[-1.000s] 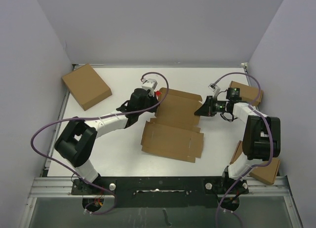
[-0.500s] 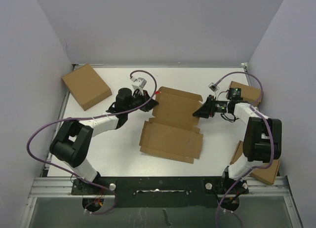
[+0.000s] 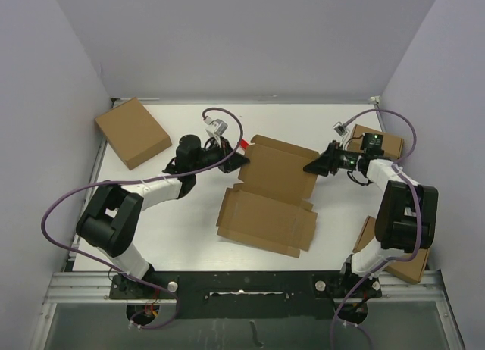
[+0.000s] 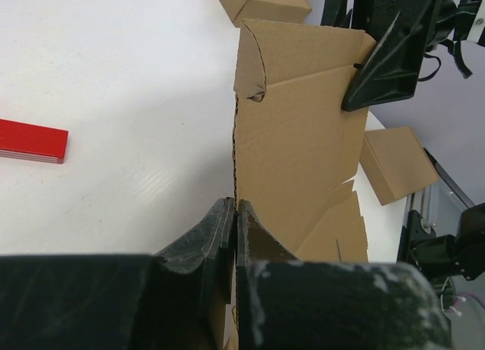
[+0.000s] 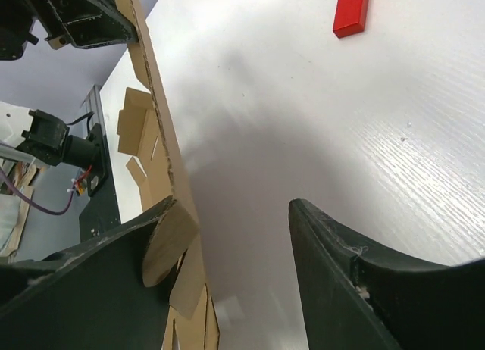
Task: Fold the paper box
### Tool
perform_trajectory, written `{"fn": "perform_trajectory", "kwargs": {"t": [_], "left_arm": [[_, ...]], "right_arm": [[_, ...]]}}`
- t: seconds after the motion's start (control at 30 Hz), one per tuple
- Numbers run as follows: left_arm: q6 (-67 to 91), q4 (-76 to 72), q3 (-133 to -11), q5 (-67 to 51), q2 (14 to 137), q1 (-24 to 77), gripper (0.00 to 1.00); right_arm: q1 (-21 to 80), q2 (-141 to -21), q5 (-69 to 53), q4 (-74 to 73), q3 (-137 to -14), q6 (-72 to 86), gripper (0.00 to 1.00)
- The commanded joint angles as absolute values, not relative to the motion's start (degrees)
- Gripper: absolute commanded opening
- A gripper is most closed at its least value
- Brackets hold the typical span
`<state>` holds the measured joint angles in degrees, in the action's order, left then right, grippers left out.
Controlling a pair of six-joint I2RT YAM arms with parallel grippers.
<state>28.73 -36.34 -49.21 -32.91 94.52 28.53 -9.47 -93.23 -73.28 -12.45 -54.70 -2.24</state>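
Top external view: the paper box [image 3: 265, 217] is seen at the middle of the white surface [image 3: 182, 123], between the two arms. Its near panel is laid flat, while its far panel is raised on edge, tilted away toward the far side. The left edge of that raised panel is pinched by the left end effector [image 3: 232, 160], whose jaws are closed fully on the cardboard. The right end effector [image 3: 313, 167] is placed at the panel's right edge. A small red block [image 3: 244, 144] is found just beyond the far left corner of the blank. Three closed cardboard boxes are set apart from it: one at the far left [image 3: 132, 132], one at the far right [image 3: 377, 142] and one at the near right [image 3: 400, 259].

From the left wrist, the fingers [image 4: 204, 240] are shown pressed together with the thin edge of the paper box [image 4: 295, 138] clamped between them, and the red block [image 4: 30, 140] is seen lying flat to the left.

From the right wrist, the right end effector [image 5: 235, 236] is shown with its jaws spread wide and nothing clamped; a rounded tab [image 5: 167, 240] of the paper box [image 5: 155, 115] is seen against one finger, while the other finger [image 5: 356, 274] is kept well clear of the cardboard.
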Motion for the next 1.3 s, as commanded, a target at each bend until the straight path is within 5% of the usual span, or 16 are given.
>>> {"fn": "perform_trajectory", "kwargs": {"t": [0.0,0.3,0.5,0.7,0.83,1.0,1.03,1.13,1.27], "left_arm": [[29.83,-41.13,-50.86,-36.65,91.24,28.32,0.0],[30.58,-41.22,-52.38,-39.77,92.45,28.3,0.0],[30.63,-40.84,-52.67,-39.96,92.53,28.13,0.0],[33.95,-40.85,-52.53,-40.03,92.86,26.35,0.01],[36.17,-40.29,-51.07,-41.63,90.29,23.82,0.33],[30.96,-33.25,-48.08,-46.34,84.22,18.46,0.47],[29.48,-31.44,-47.74,-48.32,83.75,17.15,0.46],[25.45,-30.25,-46.35,-58.41,84.86,14.11,0.18],[19.74,-24.93,-47.03,-60.0,87.59,14.44,0.16]], "right_arm": [[-9.77,-89.24,-78.2,-11.67,-55.3,-3.71,0.56],[-8.11,-88.94,-80.48,-18.37,-57.07,-10.45,0.34],[-7.93,-88.97,-82.46,-22.71,-58.73,-14.58,0.01],[-8.48,-88.38,-82.05,-27.99,-60.86,-17.73,0.0],[-8.61,-87.36,-81.96,-28.28,-60.76,-18.03,0.0],[-8.53,-86.75,-82.49,-30.71,-61.37,-20.74,0.0],[-8.47,-86.68,-82.65,-31.16,-61.49,-21.19,0.0],[-8.31,-86.46,-83.03,-32.22,-61.77,-22.61,0.0],[-8.17,-86.29,-83.5,-34.63,-62.41,-25.35,0.0]]}}
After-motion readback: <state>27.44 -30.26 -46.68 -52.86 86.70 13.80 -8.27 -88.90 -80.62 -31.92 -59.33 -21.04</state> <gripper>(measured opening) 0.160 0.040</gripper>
